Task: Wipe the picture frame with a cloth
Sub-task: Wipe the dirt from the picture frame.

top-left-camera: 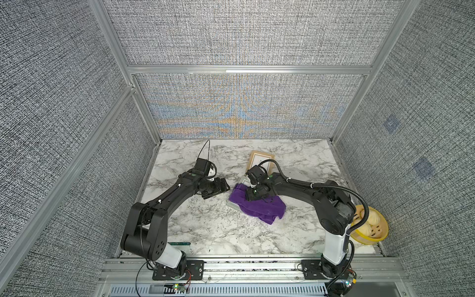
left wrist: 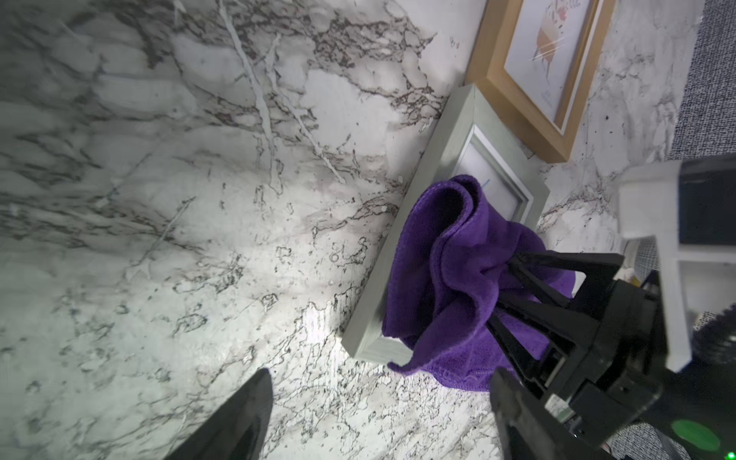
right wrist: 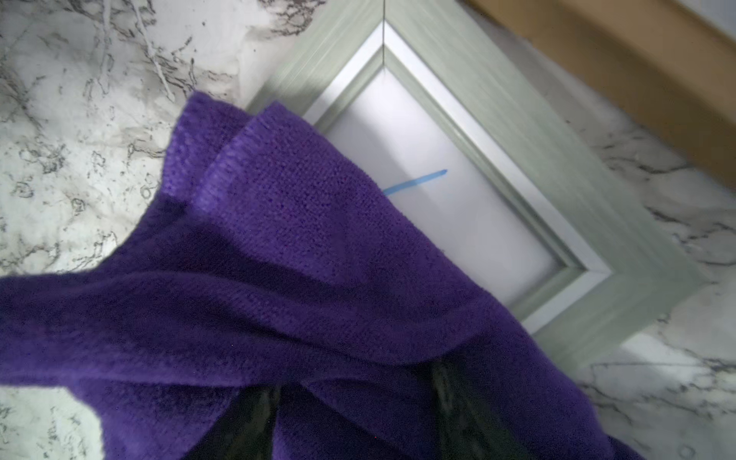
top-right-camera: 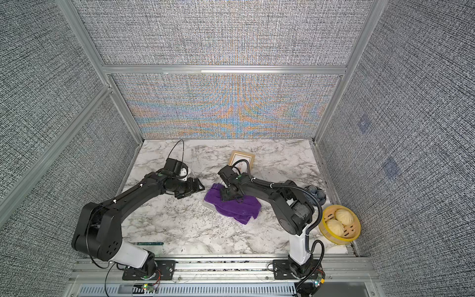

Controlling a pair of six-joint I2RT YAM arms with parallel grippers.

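Note:
A grey-green picture frame point(top-left-camera: 232, 204) point(top-right-camera: 209, 205) point(left wrist: 450, 131) point(right wrist: 517, 119) lies flat on the marble table, with a blue stroke point(right wrist: 416, 181) on its glass. The purple cloth point(top-left-camera: 259, 208) point(top-right-camera: 239, 209) point(left wrist: 446, 278) point(right wrist: 278, 259) is draped over its near half. My right gripper point(top-left-camera: 254, 198) point(top-right-camera: 230, 199) point(right wrist: 354, 382) points down onto the frame, with a bunched fold of cloth between its fingers point(left wrist: 517, 278). My left gripper point(top-left-camera: 218, 191) point(top-right-camera: 195, 189) point(left wrist: 382, 378) hovers just left of the frame, open and empty.
A second, wooden picture frame point(top-left-camera: 262, 156) point(top-right-camera: 241, 156) point(left wrist: 513, 91) lies just behind the grey-green one. A yellow steamer basket point(top-left-camera: 370, 237) point(top-right-camera: 334, 239) with buns stands at the right edge, with a dark lumpy object point(top-right-camera: 315, 193) behind it. A thin green strip point(top-left-camera: 180, 243) lies front left.

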